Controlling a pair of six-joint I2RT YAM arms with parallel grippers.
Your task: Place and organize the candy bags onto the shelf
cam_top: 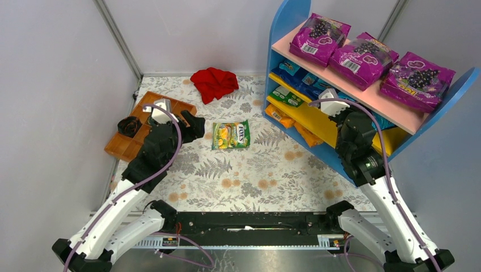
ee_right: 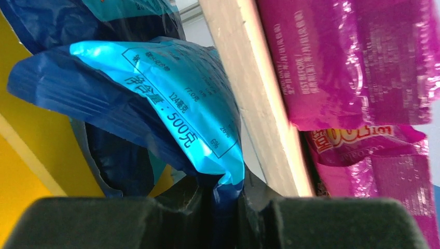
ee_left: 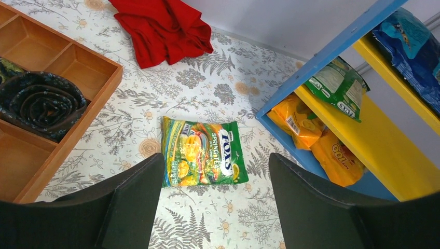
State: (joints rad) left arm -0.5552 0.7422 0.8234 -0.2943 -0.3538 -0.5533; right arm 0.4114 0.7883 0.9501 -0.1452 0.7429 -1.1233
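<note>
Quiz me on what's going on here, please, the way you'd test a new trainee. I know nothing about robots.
1. How many magenta bags lie on the pink top board of the shelf?
2. True or false: the left gripper is clamped on the green candy bag.
3. What is the right gripper holding? A nothing; B a blue candy bag; C a magenta bag.

Key: 1 three. 2 false: it is open, and the bag lies free on the table. 3 B.
</note>
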